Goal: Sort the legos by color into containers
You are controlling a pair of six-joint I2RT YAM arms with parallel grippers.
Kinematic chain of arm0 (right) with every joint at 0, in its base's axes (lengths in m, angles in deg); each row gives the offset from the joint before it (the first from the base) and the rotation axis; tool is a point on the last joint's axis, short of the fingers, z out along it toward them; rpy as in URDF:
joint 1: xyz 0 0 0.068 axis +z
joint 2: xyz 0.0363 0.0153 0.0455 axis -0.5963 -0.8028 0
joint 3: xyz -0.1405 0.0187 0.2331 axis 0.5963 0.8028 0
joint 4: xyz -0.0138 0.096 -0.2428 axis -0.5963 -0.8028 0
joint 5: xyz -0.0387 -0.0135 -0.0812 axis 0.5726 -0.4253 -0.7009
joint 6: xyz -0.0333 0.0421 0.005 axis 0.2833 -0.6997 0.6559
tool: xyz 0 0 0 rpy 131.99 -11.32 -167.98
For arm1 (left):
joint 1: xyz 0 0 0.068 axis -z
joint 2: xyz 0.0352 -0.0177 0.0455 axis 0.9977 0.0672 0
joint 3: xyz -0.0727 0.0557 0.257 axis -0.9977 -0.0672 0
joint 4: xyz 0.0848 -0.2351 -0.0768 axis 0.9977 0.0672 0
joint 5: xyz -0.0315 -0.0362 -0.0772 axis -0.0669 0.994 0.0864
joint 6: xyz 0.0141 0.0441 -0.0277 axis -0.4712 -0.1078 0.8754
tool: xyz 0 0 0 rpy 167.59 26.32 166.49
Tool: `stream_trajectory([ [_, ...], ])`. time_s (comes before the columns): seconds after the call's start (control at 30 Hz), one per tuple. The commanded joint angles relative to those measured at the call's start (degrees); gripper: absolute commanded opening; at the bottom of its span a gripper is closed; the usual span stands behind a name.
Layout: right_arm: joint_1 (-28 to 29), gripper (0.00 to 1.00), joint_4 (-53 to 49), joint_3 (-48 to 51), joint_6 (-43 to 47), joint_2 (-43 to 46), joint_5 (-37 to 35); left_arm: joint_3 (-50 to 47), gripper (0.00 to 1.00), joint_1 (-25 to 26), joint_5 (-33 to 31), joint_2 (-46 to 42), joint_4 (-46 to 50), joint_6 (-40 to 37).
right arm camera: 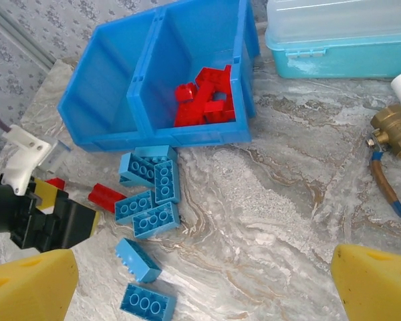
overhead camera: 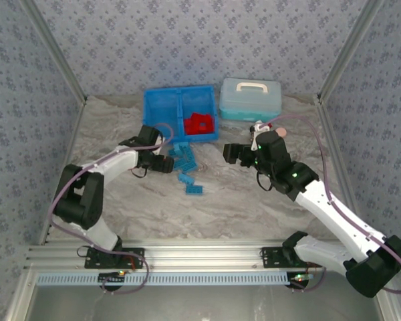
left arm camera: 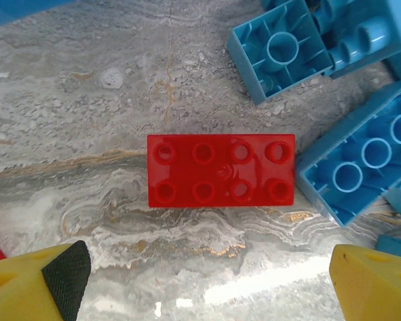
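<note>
Top view: red legos [overhead camera: 199, 124] are lying in the right-hand compartment [overhead camera: 207, 105] of the blue tray [overhead camera: 160, 110]; light blue legos [overhead camera: 185, 162] are sitting on the desk [overhead camera: 240, 200].
Left wrist: left gripper [left arm camera: 206, 284] is gaping wide over one stray red brick [left arm camera: 220, 170].
Right wrist: right gripper [right arm camera: 207, 281] is hanging wide, empty; other compartment [right arm camera: 100, 87] is holding nothing. Blues all outstanding.

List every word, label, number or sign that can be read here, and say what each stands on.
No text can be read in these pictures.
Red brick: a small moulded mark between its studs, too faint to read.
Light blue bricks, blue tray, lidded case, brass fitting: no lettering shows.
Wallpaper: a repeated flower pattern, no words.
</note>
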Motion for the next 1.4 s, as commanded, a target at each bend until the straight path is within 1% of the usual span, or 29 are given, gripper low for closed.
stream_trajectory([
  [0.0,0.41,1.00,-1.40,-2.46,0.69,-0.58,-0.12,2.40,0.95,-0.73,2.54,2.02,-1.22,-3.06],
  [0.23,0.29,1.00,-1.23,-3.01,0.89,-1.69,-0.19,6.84,0.96,-1.67,2.56,8.01,1.05,-5.48],
  [0.4,0.32,1.00,-0.96,-3.27,0.81,-2.29,-0.06,10.53,0.95,-2.24,3.61,11.08,2.81,-5.58],
  [0.53,0.37,1.00,-1.05,-3.60,0.75,-2.31,-0.16,14.58,0.92,-2.16,4.09,16.06,7.63,-5.68],
  [0.63,0.26,1.00,-1.22,-3.68,0.82,-2.31,-0.19,13.98,0.92,-1.98,4.08,15.58,7.40,-5.09],
  [0.73,0.30,1.00,-1.22,-3.62,0.90,-2.39,-0.26,12.29,0.93,-2.07,6.41,13.66,6.12,-4.21],
  [0.83,0.40,1.00,-1.33,-3.79,0.80,-2.22,-0.07,11.74,0.93,-2.07,6.12,13.12,6.77,-3.48],
  [0.87,0.40,1.00,-1.34,-3.80,0.80,-2.27,-0.08,11.17,0.89,-2.05,5.93,12.86,6.12,-3.28],
  [0.9,0.40,1.00,-1.31,-3.81,0.83,-2.13,0.00,10.86,0.81,-2.06,6.15,12.79,5.62,-3.20],
  [0.93,0.43,1.00,-1.31,-3.84,0.79,-2.06,-0.09,10.87,0.77,-2.07,6.42,13.07,5.72,-3.18],
  [1.03,0.54,1.00,-1.49,-3.97,0.63,-1.91,-0.05,11.48,0.68,-1.96,6.25,13.77,6.66,-3.10],
  [1.17,0.77,1.00,-1.78,-3.89,0.62,-1.64,-0.49,10.96,0.55,-1.94,6.85,12.31,5.95,-2.55],
  [1.23,0.76,1.00,-1.85,-3.83,0.55,-1.43,-0.65,10.43,0.54,-1.67,8.39,9.98,5.24,-1.81],
  [1.3,0.85,1.00,-1.87,-3.80,0.52,-1.27,-0.87,9.20,0.54,-0.93,11.23,4.76,3.08,0.51],
  [1.37,0.85,1.00,-1.75,-3.69,0.46,-1.01,-0.97,9.09,0.54,1.25,11.67,-1.16,0.58,3.62],
])
